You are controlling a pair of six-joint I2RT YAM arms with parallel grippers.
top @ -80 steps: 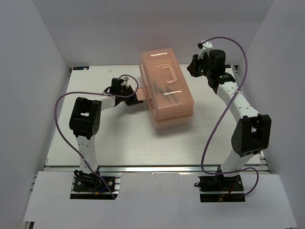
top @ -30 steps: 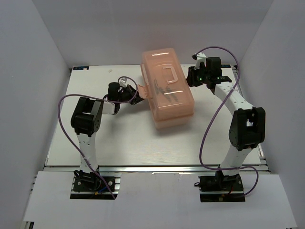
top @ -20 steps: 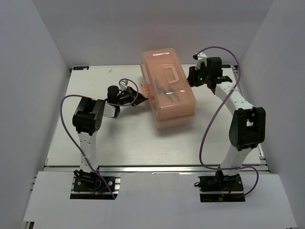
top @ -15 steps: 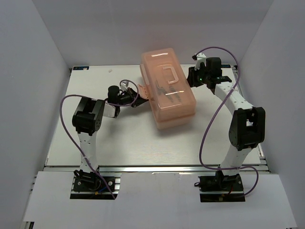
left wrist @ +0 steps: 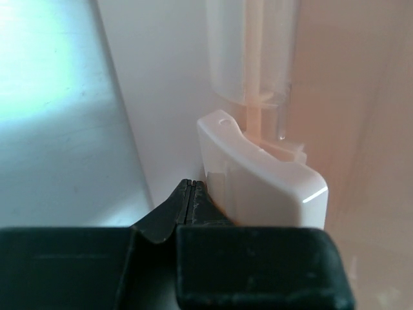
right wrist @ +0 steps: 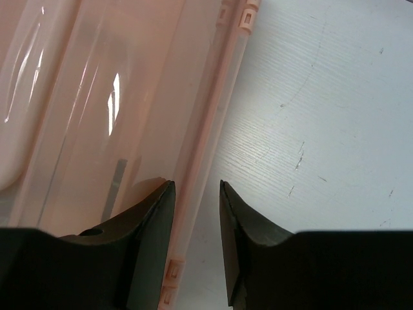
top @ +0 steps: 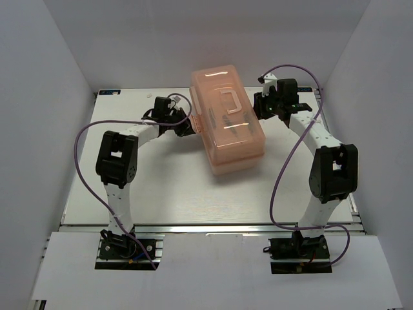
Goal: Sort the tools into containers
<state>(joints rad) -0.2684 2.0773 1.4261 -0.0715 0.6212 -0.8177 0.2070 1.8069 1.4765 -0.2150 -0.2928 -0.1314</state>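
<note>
The salmon-pink toolbox [top: 229, 126] stands mid-table with its lid down, handle [top: 227, 100] on top. Its containers are hidden under the lid, and the tools do not show clearly through it. My left gripper [top: 187, 124] is at the box's left side, shut with nothing between its jaws [left wrist: 191, 185]. Its tips rest beside the pale latch [left wrist: 258, 187]. My right gripper [top: 261, 107] is at the box's right side, open. One finger is over the lid, the other over the table, and the box's rim [right wrist: 193, 174] runs between them [right wrist: 196, 187].
White walls close in the white table [top: 161, 187] at the back and on both sides. Purple cables [top: 281, 187] loop off both arms. A thin grey strip [right wrist: 116, 181] shows through the box wall; I cannot tell what it is.
My left gripper has swung back and up along the box's left side to the latch, which still sticks out partway. The right gripper has come down and opened wider; the box has hardly moved.
</note>
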